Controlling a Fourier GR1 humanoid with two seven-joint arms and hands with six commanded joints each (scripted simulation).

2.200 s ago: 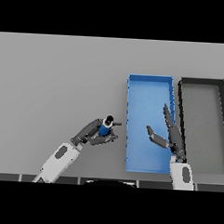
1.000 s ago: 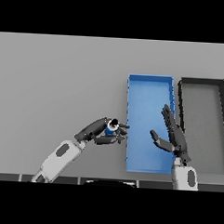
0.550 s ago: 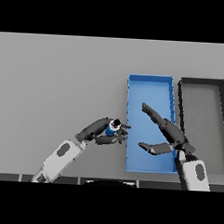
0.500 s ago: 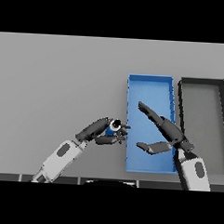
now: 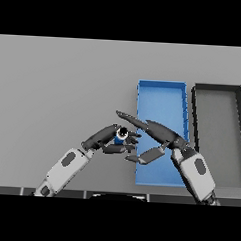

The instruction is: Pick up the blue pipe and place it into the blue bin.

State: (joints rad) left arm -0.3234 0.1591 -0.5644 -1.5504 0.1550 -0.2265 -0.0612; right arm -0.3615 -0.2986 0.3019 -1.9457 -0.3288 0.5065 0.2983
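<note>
The blue pipe is a short blue tube with a dark end, held just left of the blue bin. My left hand is shut on it, fingers and thumb curled round it. My right hand reaches leftward over the bin's near left part, fingers straight and spread, open, with its fingertips close to the pipe from above and its thumb below. Most of the pipe is hidden by the fingers.
A dark grey bin stands right of the blue bin, side by side with it. Grey tabletop stretches to the left and far side.
My right hand has swung left from the blue bin's right side across the bin to the pipe. The left hand has carried the pipe slightly right toward the bin.
</note>
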